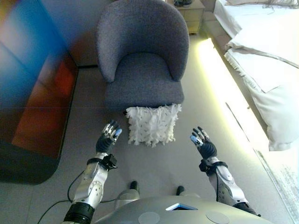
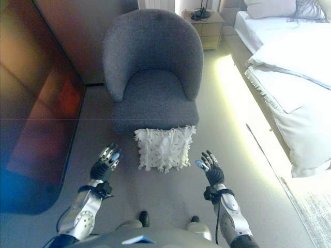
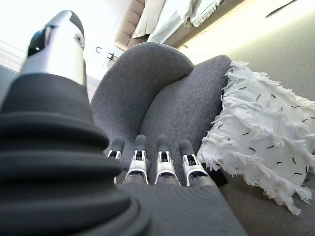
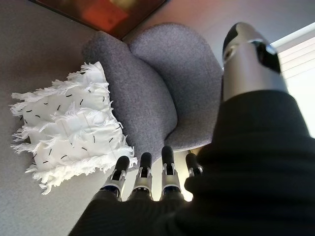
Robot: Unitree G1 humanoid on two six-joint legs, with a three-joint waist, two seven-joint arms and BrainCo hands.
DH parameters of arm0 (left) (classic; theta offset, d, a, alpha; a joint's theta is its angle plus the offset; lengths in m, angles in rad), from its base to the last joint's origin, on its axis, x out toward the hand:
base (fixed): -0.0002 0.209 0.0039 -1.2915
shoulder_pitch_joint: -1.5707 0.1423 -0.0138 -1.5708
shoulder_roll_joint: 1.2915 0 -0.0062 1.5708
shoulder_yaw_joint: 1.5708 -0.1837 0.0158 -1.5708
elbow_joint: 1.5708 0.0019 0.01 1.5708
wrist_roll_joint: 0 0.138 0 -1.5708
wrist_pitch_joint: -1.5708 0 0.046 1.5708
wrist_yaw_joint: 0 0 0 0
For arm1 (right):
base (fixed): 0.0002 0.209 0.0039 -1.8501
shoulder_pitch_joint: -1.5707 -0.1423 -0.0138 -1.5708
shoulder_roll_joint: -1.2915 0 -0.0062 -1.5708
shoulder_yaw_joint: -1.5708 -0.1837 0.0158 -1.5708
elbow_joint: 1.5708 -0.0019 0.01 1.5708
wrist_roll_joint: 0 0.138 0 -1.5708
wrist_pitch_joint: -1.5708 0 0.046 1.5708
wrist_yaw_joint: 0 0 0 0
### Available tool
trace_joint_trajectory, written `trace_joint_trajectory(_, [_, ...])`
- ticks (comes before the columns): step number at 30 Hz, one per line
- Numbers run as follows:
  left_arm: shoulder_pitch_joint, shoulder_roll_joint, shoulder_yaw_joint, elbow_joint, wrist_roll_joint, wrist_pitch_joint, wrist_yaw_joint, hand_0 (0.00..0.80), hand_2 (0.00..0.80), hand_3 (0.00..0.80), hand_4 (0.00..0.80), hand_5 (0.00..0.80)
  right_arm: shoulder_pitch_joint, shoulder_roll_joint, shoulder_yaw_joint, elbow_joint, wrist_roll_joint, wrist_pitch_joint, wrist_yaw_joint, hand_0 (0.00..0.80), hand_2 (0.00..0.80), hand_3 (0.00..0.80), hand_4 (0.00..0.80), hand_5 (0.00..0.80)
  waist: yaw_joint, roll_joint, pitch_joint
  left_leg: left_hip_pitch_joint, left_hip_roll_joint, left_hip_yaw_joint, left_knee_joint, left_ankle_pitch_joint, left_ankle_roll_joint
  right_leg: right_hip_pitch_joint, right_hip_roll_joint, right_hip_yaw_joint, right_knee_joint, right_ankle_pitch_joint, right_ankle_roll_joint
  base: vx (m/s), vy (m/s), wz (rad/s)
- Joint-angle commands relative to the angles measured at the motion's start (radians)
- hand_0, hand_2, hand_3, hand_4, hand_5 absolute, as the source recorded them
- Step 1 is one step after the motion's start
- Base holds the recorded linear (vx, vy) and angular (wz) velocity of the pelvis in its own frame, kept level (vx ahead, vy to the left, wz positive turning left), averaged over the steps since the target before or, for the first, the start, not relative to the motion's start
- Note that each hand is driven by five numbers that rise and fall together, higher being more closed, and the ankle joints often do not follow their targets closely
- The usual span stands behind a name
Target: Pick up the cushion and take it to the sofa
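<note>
A white fringed cushion (image 1: 153,124) with small black dashes leans on the floor against the front of a grey armchair (image 1: 140,56). It also shows in the left wrist view (image 3: 261,142) and the right wrist view (image 4: 69,128). My left hand (image 1: 108,136) is open and empty, just left of the cushion and apart from it. My right hand (image 1: 202,143) is open and empty, to the cushion's right with a gap between. Both hands hover above the grey floor.
A bed with white bedding (image 1: 268,56) runs along the right, with a lit strip (image 1: 219,88) at its base. A dark glossy cabinet (image 1: 32,93) stands at the left. A small bedside table (image 2: 206,26) stands behind the armchair.
</note>
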Motion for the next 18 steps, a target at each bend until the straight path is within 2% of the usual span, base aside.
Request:
trace_joint_trajectory(1, [-0.027,0.04,0.043,-0.037,0.014,-0.061,-0.005,0.0,0.0,0.0,0.0,0.0,-0.035,0.03,-0.022,-0.032,0.003,-0.062,0.011,0.0,0.0,0.0,0.0,0.0,0.009,-0.022,0.046,-0.038,-0.05,0.01,0.147,-0.121,0.085,-0.051,-0.049,-0.015,0.117,0.017,-0.003,0.052,0.191,-0.04])
trace_joint_trajectory(4, [-0.034,0.055,0.041,-0.033,0.041,-0.056,-0.024,0.0,0.0,0.0,0.0,0.0,-0.038,0.048,-0.018,-0.044,-0.001,-0.079,-0.004,0.0,0.0,0.0,0.0,0.0,0.007,-0.014,0.071,-0.061,-0.068,0.0,0.184,-0.134,0.125,-0.114,-0.087,0.009,0.313,0.033,-0.015,0.038,0.21,0.02])
trace_joint_trajectory(6, [-0.04,0.069,0.035,-0.032,0.049,-0.05,-0.03,0.0,0.0,0.0,0.0,0.0,-0.022,0.051,-0.011,-0.057,-0.002,-0.097,-0.023,0.0,0.0,0.0,0.0,0.0,0.004,0.003,0.088,-0.067,-0.083,-0.007,0.187,-0.134,0.152,-0.21,-0.119,0.036,0.516,0.092,-0.027,0.042,0.265,0.09])
trace_joint_trajectory(8, [-0.044,0.077,0.035,-0.034,0.029,-0.029,-0.041,0.0,0.0,0.0,0.0,0.0,0.017,0.047,-0.014,-0.08,-0.002,-0.103,-0.033,0.0,0.0,0.0,0.0,0.0,-0.013,0.026,0.102,-0.055,-0.092,-0.026,0.177,-0.131,0.159,-0.297,-0.111,0.077,0.682,0.147,-0.03,0.106,0.25,0.28])
trace_joint_trajectory(10, [-0.033,0.084,0.046,-0.046,0.01,-0.009,-0.05,0.0,0.0,0.0,0.0,0.0,0.061,0.037,-0.023,-0.092,-0.005,-0.109,-0.014,0.0,0.0,0.0,0.0,0.0,-0.026,0.037,0.109,-0.035,-0.094,-0.023,0.17,-0.136,0.155,-0.353,-0.114,0.088,0.733,0.185,-0.019,0.166,0.141,0.52])
trace_joint_trajectory(13, [-0.018,0.088,0.039,-0.064,-0.003,0.003,-0.042,0.0,0.0,0.0,0.0,0.0,0.098,0.032,-0.038,-0.097,0.003,-0.109,0.004,0.0,0.0,0.0,0.0,0.0,-0.052,0.023,0.106,-0.014,-0.103,-0.026,0.175,-0.161,0.144,-0.369,-0.091,0.099,0.572,0.21,-0.005,0.233,-0.076,0.18])
trace_joint_trajectory(15, [-0.025,0.087,0.02,-0.069,-0.005,-0.003,-0.028,0.0,0.0,0.0,0.0,0.0,0.087,0.028,-0.043,-0.086,0.021,-0.116,0.007,0.0,0.0,0.0,0.0,0.0,-0.068,-0.002,0.106,-0.011,-0.121,-0.046,0.195,-0.195,0.137,-0.375,-0.086,0.112,0.39,0.24,0.017,0.272,-0.19,0.1])
trace_joint_trajectory(18, [-0.046,0.096,-0.003,-0.069,-0.001,-0.023,-0.009,0.0,0.0,0.0,0.0,0.0,0.047,0.015,-0.052,-0.059,0.05,-0.111,0.018,0.0,0.0,0.0,0.0,0.0,-0.085,-0.026,0.112,0.003,-0.136,-0.057,0.215,-0.244,0.127,-0.366,-0.075,0.091,0.087,0.227,0.045,0.321,-0.172,0.2])
